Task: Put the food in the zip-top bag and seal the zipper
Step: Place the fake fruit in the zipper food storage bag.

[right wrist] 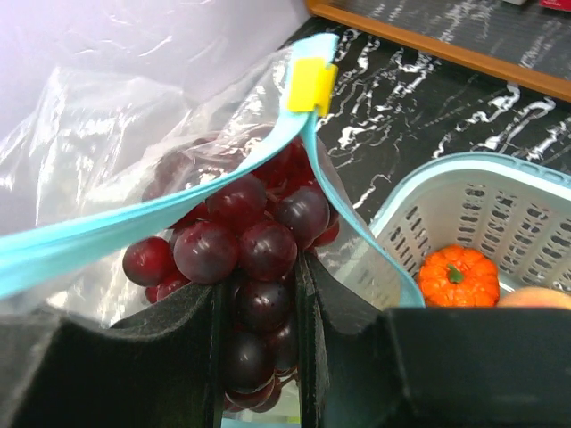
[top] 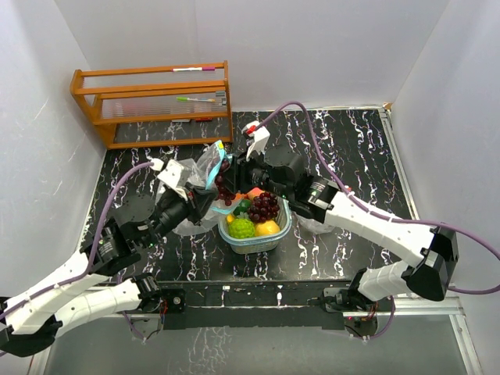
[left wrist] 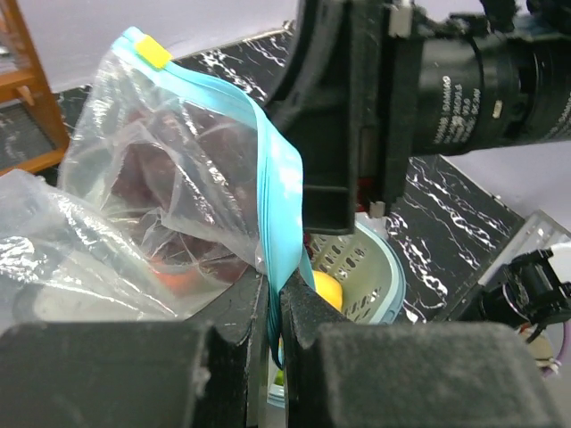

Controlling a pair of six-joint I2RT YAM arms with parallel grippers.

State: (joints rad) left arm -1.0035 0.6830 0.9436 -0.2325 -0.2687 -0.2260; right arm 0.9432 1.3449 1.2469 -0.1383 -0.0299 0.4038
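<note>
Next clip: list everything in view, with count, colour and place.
zip-top bag: 1, clear with teal zipper, held up left of the basket
held grapes: 1 bunch, dark red, at the bag's mouth
basket: 1, pale teal, table centre
basket food: green bumpy fruit, yellow fruit, orange pumpkin, peach-coloured piece, dark red grape bunch
rack: 1, orange-brown wood, back left
pens: about 4, on the rack
table: 1, black marbled
left gripper: shut on the bag's zipper edge
right gripper: shut on the held grapes

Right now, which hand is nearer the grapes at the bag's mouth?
Right. The right hand grips the grapes; the left hand pinches the bag at its zipper edge, beside them.
</note>
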